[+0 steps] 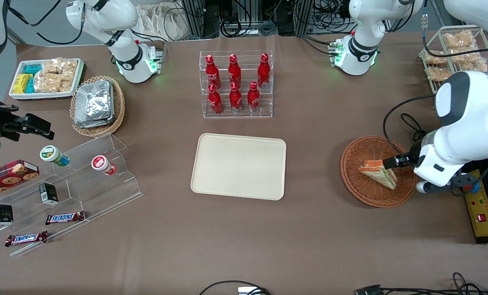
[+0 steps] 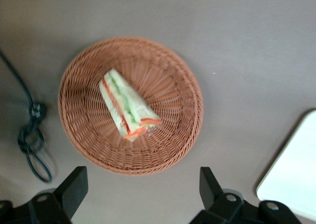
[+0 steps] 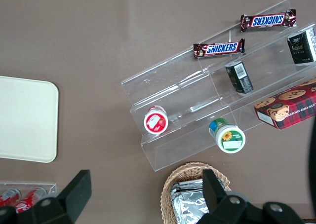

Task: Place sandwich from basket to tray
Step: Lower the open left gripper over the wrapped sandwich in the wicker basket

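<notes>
One sandwich lies in the basket; the gripper hovers above with fingers wide apart, so drop straight down, then carry it toward nine o'clock onto the tray.

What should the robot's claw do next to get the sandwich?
Probably lower straight down. The claw hangs open above the basket, and the sandwich lies untouched inside, so its fingers must drop around the wedge before closing. The tray waits.

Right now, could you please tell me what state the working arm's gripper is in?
Left gripper: open, holding nothing, hovering above the basket with the sandwich lying in it.
</notes>
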`<move>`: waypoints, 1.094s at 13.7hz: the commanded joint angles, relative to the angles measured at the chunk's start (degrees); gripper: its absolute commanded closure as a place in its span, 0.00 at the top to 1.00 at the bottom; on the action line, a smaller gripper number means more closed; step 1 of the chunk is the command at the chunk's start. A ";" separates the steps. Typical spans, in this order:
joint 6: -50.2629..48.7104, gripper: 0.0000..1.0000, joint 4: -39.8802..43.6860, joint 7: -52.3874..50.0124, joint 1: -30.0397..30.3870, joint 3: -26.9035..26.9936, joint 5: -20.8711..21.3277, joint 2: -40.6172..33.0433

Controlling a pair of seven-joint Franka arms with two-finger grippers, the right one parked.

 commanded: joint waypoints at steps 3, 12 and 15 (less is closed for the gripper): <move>9.87 1.00 -10.21 -17.68 0.90 0.37 0.57 -0.34; 30.98 1.00 -23.67 -28.69 1.70 2.39 3.55 4.32; 32.47 1.00 -24.11 -28.78 1.70 3.97 4.27 6.25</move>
